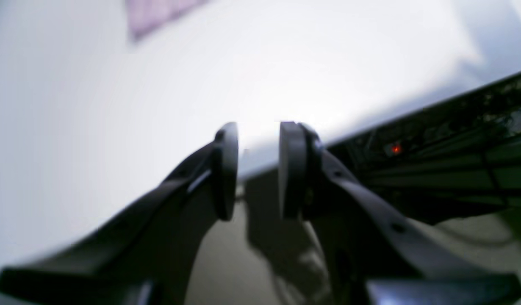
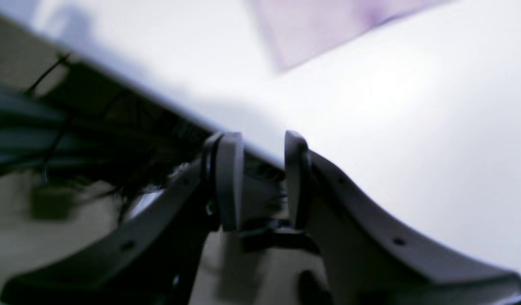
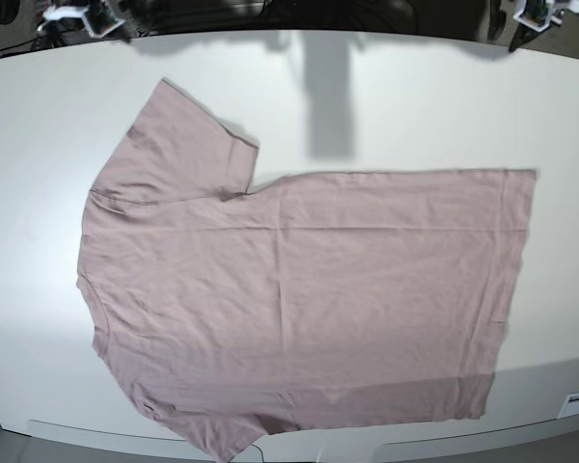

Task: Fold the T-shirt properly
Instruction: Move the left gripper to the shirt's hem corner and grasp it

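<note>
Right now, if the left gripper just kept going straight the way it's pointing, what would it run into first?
Probably the white table. The left gripper, jaws apart and empty, points across its edge onto bare surface. The T-shirt lies farther on and off to the side. The blur makes depth uncertain.

The table is white and wide, with a smooth matte top and a curved far edge. On it lies the T-shirt, spread flat and only a little wrinkled. Its neck end points to the left side of the base view and its hem to the right. One sleeve lies open toward the far edge; the other reaches the near edge of the table. The cloth covers most of the middle, and bare table shows around it on the left, right and far sides.
</note>
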### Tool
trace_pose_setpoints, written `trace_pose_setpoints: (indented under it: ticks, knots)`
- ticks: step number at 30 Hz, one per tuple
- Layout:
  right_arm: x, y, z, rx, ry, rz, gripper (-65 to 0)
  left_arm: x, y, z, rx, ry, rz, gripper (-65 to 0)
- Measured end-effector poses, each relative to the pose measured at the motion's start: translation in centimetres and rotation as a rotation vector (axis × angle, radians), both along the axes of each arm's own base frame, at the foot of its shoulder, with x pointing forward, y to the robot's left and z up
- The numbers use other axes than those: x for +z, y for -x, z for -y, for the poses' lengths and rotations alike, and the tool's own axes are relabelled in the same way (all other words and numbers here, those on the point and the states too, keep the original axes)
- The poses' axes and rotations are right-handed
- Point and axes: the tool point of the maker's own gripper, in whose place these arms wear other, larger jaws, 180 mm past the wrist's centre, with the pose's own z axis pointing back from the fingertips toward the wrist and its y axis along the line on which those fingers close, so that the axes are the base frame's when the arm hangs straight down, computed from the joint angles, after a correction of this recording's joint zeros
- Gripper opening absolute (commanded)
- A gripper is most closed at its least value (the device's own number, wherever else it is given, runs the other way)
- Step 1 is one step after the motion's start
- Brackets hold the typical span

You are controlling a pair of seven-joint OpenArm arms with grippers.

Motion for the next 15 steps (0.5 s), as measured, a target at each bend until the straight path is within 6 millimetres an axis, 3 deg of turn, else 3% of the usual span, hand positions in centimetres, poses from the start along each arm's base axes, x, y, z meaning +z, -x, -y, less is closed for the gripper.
trace_pose_setpoints:
  ticks: [3,6,12,15]
  knots:
    - [1.1,-1.2,0.5,0.040,0.035,0.027,-47.2,-0.9,-1.2,0.9,-0.140,-0.070,-0.018,-48.4]
    - [1.0,-1.7,1.1,0.096,0.088,0.011,-46.9,-1.4,-3.4,1.2,-0.232,-0.169,0.004,-48.4]
    - [1.2,-2.4,1.6,0.161,0.131,0.016,-46.9,-0.9,-7.9,1.2,-0.413,-0.355,0.090,-48.2]
    - [1.2,-2.4,1.7,0.161,0.133,0.016,-46.9,-0.7,-9.7,0.2,-0.439,-0.409,0.118,-42.4]
